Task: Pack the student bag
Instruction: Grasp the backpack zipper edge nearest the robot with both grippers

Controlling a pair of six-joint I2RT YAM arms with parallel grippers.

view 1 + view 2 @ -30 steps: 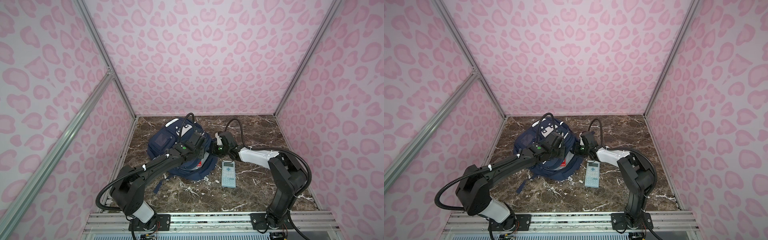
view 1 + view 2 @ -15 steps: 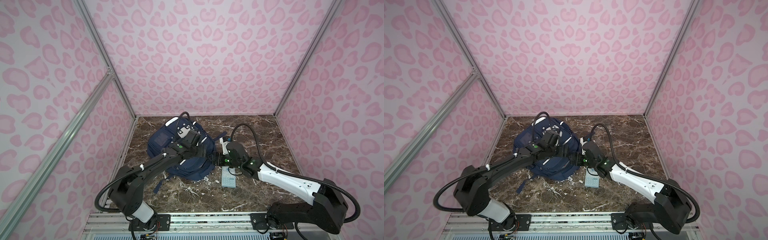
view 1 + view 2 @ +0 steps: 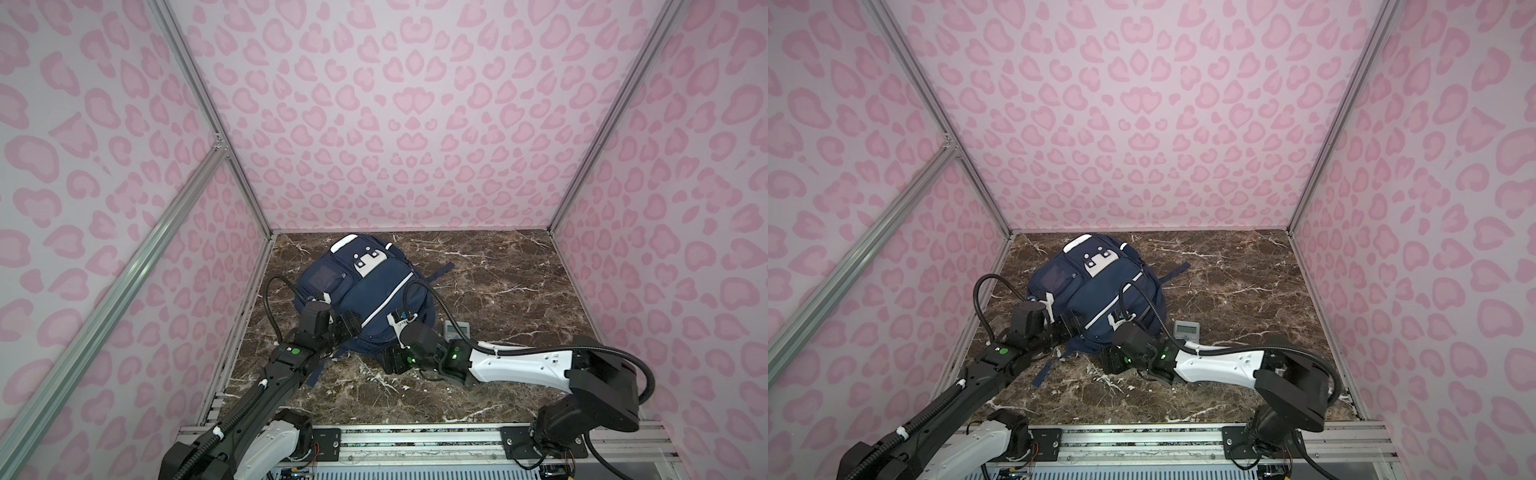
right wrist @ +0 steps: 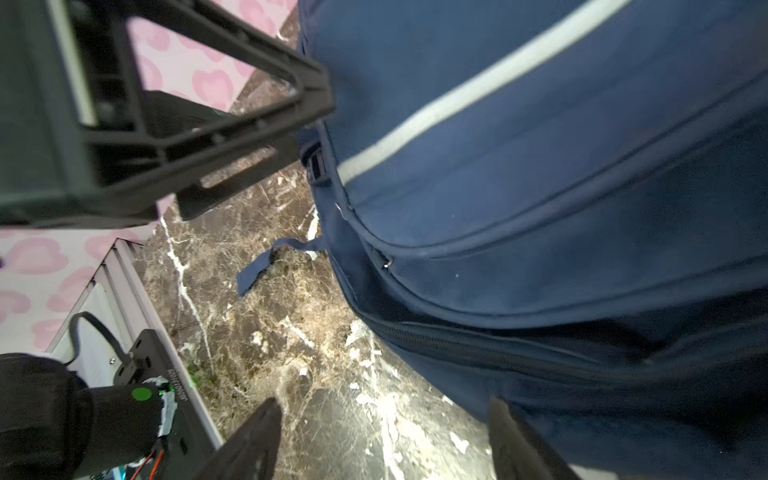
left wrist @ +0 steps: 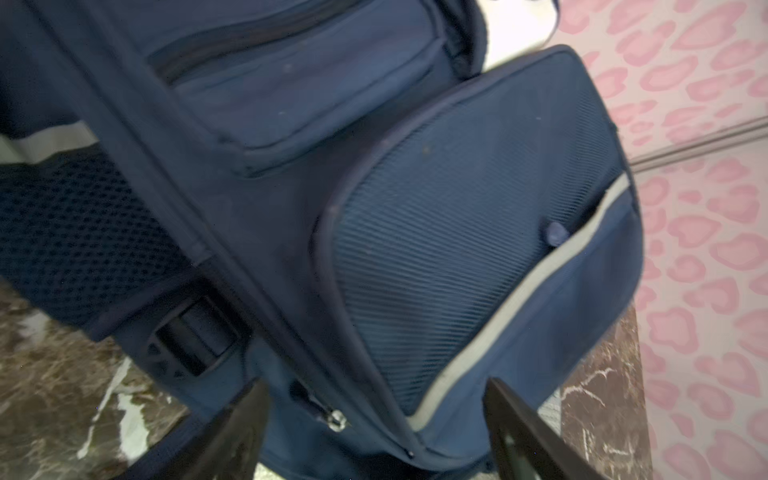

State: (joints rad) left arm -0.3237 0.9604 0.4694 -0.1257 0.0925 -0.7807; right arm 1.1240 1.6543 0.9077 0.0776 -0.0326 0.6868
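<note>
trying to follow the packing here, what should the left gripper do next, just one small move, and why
Probably ease the left gripper in and close on the small metal zipper pull: its jaws stand open with the pull between them on the navy blue fabric backpack, and the grey rectangular calculator lies outside on the marble table.

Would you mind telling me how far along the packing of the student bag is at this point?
Done: nothing visibly confirmed; the student bag lies on the table, contents hidden. In hand: the left gripper, jaws open, straddles a zipper pull at the bag's near edge; the right gripper is open there too, empty. Left: the calculator lies outside the bag, so it likely needs packing.
</note>
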